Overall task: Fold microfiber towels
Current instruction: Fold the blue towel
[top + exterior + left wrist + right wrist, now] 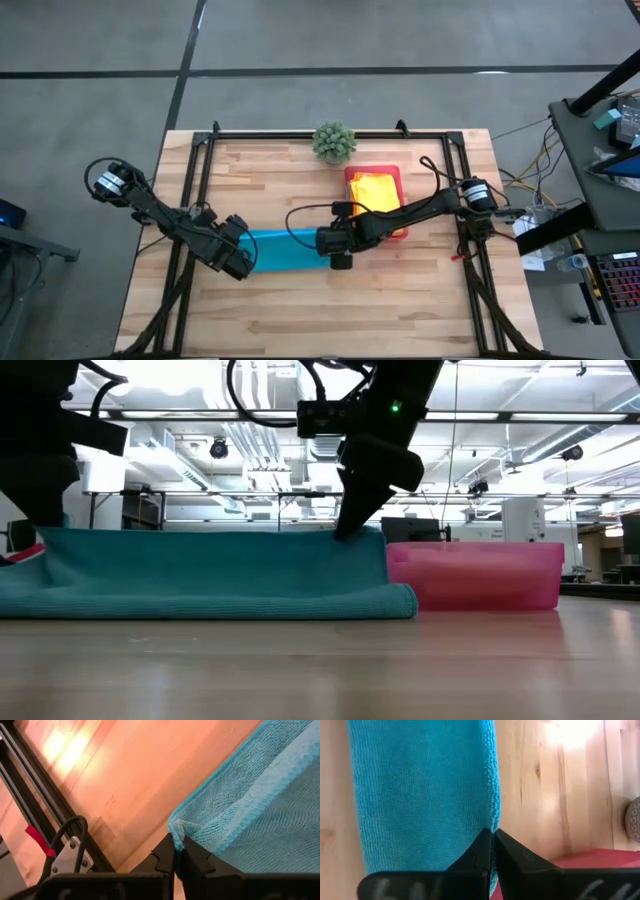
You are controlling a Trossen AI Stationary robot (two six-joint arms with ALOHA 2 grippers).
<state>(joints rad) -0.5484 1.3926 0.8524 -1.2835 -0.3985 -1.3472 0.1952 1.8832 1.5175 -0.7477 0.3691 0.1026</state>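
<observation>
A turquoise blue towel (288, 250) lies folded lengthwise on the wooden table between my two grippers; in the low view (210, 575) its upper layer stands lifted above the fold on the table. My left gripper (243, 262) is shut on its left end. My right gripper (338, 250) is shut on its right end. A yellow towel (374, 186) and an orange one lie folded on the pink tray (352, 176). The grey and lime green towels are out of view. My left gripper pinches the towel's corner (176, 831) between its two fingertips, where hemmed edges meet. The corner is raised off the table and the cloth runs away from the fingers. My right gripper pinches the towel's hemmed long edge (493, 822) at its right end between its fingertips, coming from above. The edge is lifted above the table (362, 536); the fold below rests on the wood.
A small spiky green potted plant (334, 141) stands at the far edge, just behind the pink tray. A black frame rail (300, 133) runs round the table. Bare wood lies toward the near edge (320, 320).
</observation>
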